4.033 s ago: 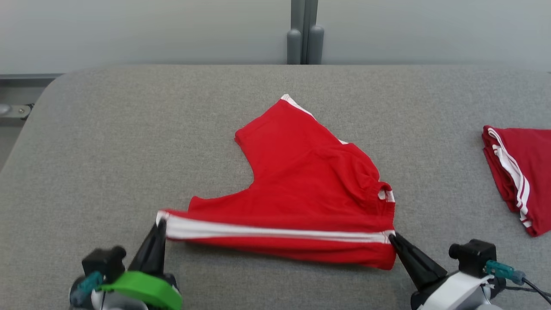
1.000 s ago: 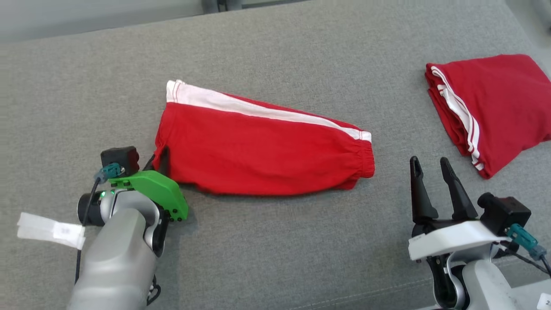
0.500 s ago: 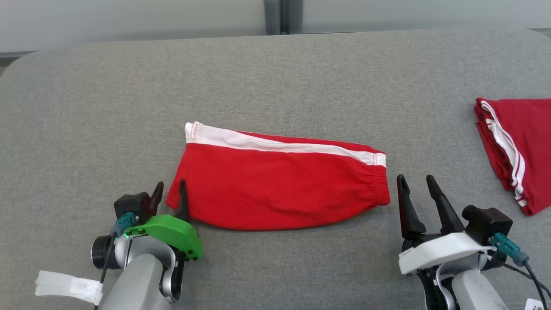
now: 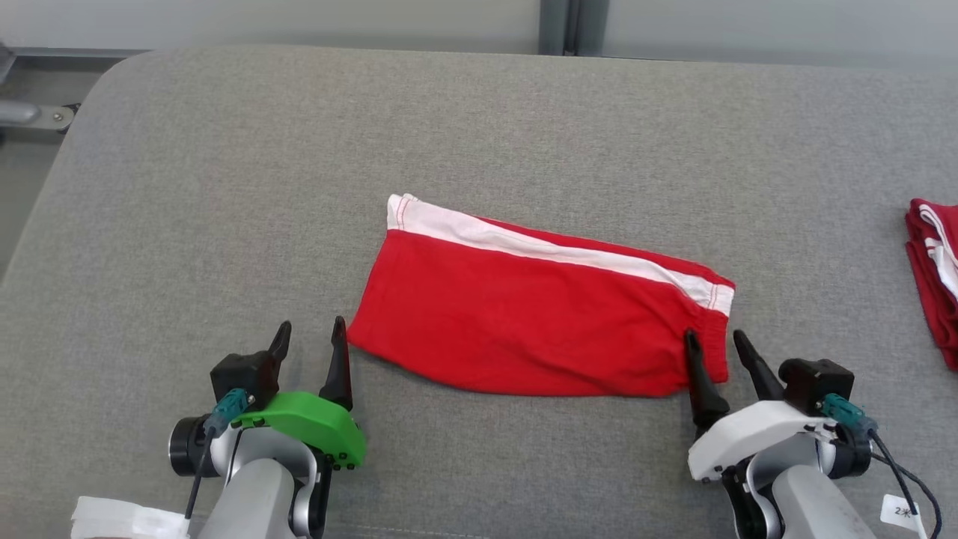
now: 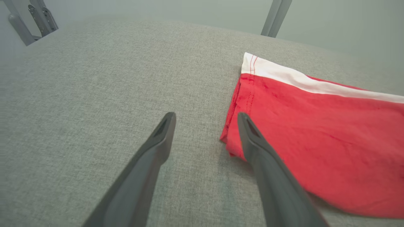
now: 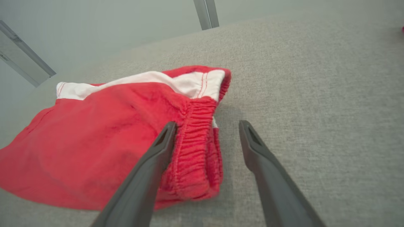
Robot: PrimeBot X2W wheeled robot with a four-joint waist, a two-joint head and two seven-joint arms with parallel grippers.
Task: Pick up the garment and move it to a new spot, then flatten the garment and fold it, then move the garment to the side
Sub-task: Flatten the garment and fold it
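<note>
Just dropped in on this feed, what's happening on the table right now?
The shorts lie folded lengthwise on the grey table, white stripe along the far edge. The left gripper is open beside the hem end. The right gripper is open at the other end, its fingers either side of the waistband's near corner. Neither is gripping the cloth. A second garment, also red and folded, lies far to the right.

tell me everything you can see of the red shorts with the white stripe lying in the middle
The red cotton-looking shorts lie folded in half, flat on the grey fabric-covered table. A white stripe runs along the far edge; the gathered elastic waistband faces the robot's right, the stitched leg hem its left. The open right gripper straddles the waistband's near corner; the open left gripper sits beside the hem corner. Contact is unclear.
</note>
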